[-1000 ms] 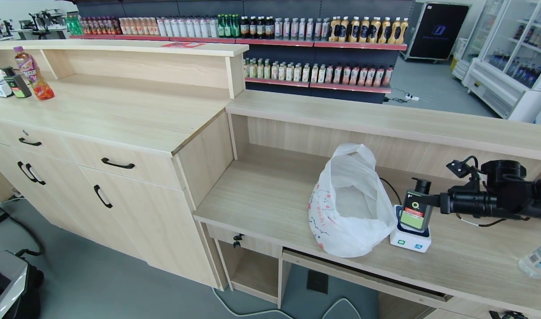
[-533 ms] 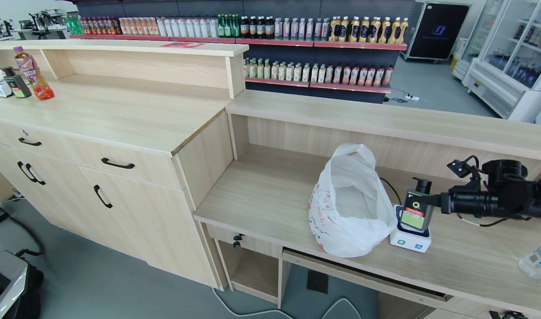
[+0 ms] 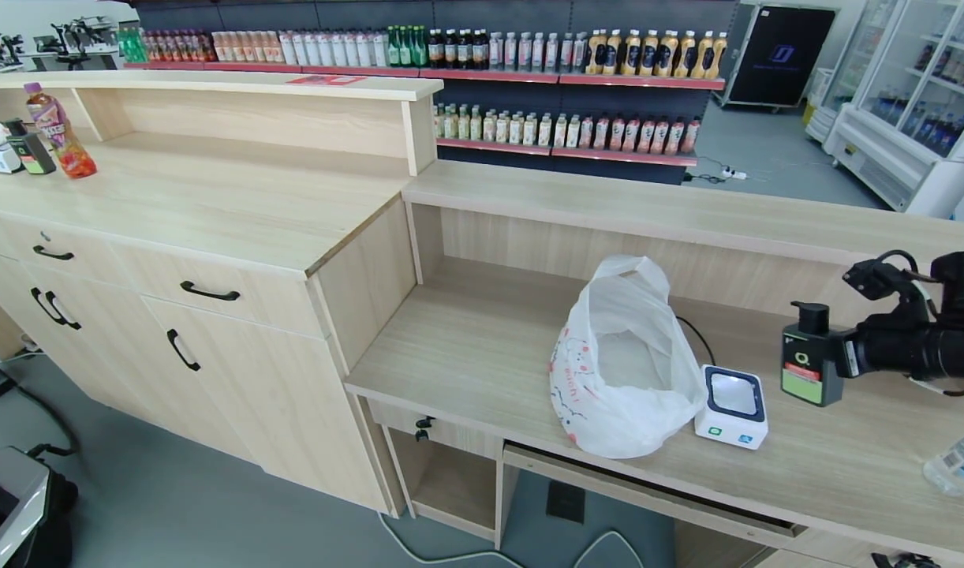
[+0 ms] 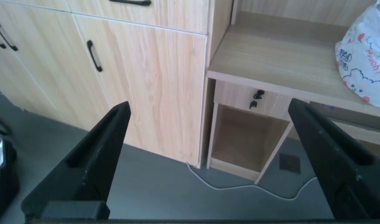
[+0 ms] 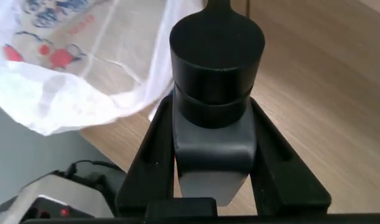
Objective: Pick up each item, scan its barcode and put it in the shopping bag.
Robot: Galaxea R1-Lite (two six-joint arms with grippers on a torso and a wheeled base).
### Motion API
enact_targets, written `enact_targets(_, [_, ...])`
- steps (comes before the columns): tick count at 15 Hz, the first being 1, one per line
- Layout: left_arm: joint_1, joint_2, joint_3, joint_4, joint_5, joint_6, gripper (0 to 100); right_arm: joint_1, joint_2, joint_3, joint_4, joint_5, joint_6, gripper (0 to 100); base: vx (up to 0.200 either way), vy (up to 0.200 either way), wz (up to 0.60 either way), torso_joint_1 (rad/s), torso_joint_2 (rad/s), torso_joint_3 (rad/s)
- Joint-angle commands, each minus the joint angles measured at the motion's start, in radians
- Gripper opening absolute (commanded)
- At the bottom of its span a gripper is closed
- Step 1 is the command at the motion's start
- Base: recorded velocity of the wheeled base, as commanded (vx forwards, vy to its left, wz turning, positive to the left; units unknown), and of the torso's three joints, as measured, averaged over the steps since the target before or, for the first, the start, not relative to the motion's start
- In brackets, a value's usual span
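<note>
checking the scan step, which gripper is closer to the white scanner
Right. The right gripper holds the dark bottle in the air just beside the scanner; the left gripper is held back and high, facing the cabinet fronts.

Shopping bag (image 3: 620,371) on counter (image 3: 482,355), scanner (image 3: 732,406) just right of it, bottle (image 3: 805,371) in right gripper (image 3: 837,359) farther right.

We see the counter (image 3: 466,347) as pale wood-grain laminate, matt & smooth. The shopping bag (image 3: 620,371) is thin, crinkly translucent plastic; scanner (image 3: 730,406) smooth white plastic, bottle (image 3: 805,367) dark matt plastic.
</note>
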Motion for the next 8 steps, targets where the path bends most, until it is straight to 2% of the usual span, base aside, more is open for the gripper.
enact_targets(1, [0.0, 0.0, 0.0, 0.0, 0.0, 0.0, 100, 0.013, -0.118, 0.089, 0.004, -0.173, -0.034, 0, 0.0, 0.0, 0.0, 0.0, 0.0, 0.0])
enact_targets(2, [0.0, 0.0, 0.0, 0.0, 0.0, 0.0, 100, 0.014, -0.124, 0.097, 0.002, -0.225, -0.083, 0, 0.0, 0.0, 0.0, 0.0, 0.0, 0.0])
enact_targets(4, [0.0, 0.0, 0.0, 0.0, 0.0, 0.0, 100, 0.019, -0.141, 0.112, -0.006, -0.225, -0.134, 0, 0.0, 0.0, 0.0, 0.0, 0.0, 0.0])
enact_targets(8, [0.0, 0.0, 0.0, 0.0, 0.0, 0.0, 100, 0.039, -0.112, 0.117, -0.075, -0.222, -0.137, 0, 0.0, 0.0, 0.6, 0.0, 0.0, 0.004])
